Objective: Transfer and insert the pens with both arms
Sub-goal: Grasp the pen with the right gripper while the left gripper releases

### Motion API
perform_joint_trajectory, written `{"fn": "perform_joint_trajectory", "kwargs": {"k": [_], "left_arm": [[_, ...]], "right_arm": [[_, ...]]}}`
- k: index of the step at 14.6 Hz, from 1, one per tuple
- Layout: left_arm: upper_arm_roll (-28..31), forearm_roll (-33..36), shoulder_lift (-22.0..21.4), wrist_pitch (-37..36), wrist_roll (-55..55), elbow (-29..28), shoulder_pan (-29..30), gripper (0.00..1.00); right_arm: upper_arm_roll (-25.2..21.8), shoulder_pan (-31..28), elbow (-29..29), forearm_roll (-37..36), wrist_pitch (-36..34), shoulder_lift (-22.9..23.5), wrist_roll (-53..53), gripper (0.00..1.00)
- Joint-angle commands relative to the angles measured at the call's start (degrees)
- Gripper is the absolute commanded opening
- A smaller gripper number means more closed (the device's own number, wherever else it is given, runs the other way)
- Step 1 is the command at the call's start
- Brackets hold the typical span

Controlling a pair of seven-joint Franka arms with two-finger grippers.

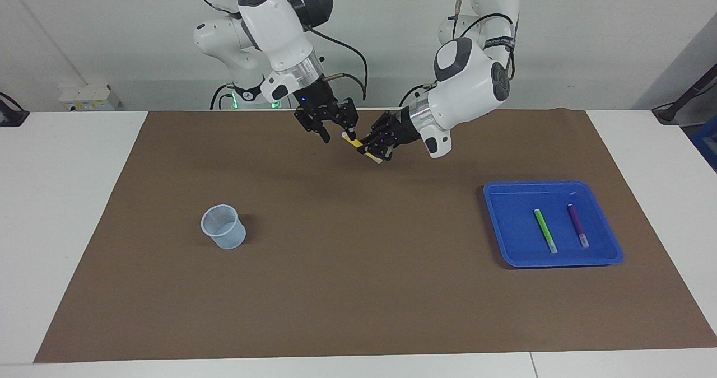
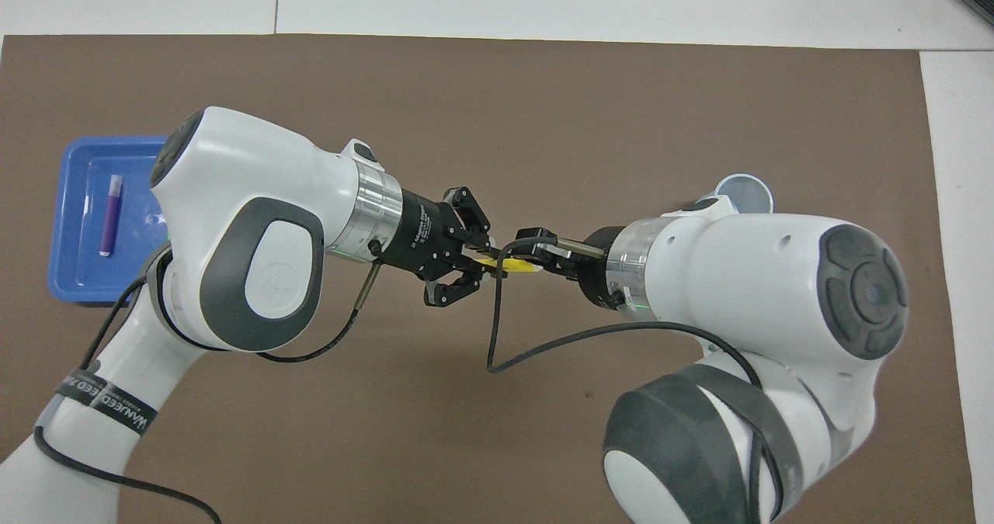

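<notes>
Facing view: above the matte brown mat [image 1: 358, 288], the left tool [image 1: 376, 149] clamps the slim yellow pen [image 1: 364, 149]; the right tool [image 1: 339, 133], fingers parted, brackets its pale end. The green pen [image 1: 545, 230] and purple pen [image 1: 577, 224] lie in the glossy blue tray [image 1: 504, 238]. A ribbed translucent cup [image 1: 223, 227] stands toward the right arm's end.

Overhead view: the two tools meet over the mat's middle, the yellow pen [image 2: 505, 265] bridging them.

White table [image 1: 67, 199] under brown mat [image 1: 358, 288]
</notes>
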Motion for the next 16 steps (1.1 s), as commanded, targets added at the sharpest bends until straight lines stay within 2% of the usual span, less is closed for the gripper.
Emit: {"fn": "perform_joint_trajectory", "kwargs": {"k": [1,6,11,14,16], "left_arm": [[0.5,-1.8,-0.2,0.9,-1.3,-0.4,-0.4,0.0],[0.5,-2.3,-0.3,1.1,-1.8,-0.5,-0.4,0.0],[0.5,-2.2,-0.2,1.1,-2.7,-0.4,-0.2,0.0],[0.5,-2.2,-0.2,1.1,-2.8,-0.3,-0.2,0.0],[0.5,-2.1,-0.2,1.1,-2.8,-0.3,-0.2,0.0]], "right_arm": [[-0.1,0.2,-0.2,1.6,1.1,0.2,0.1,0.69],[0.0,1.0,-0.2,1.6,1.2,0.3,0.0,0.61],[-0.1,1.0,0.0,1.7,1.2,0.3,-0.4,0.25],[-0.1,0.9,0.2,1.7,1.7,0.5,-0.5,0.13],[-0.1,0.9,0.2,1.6,2.0,0.6,-0.5,0.0]]}}
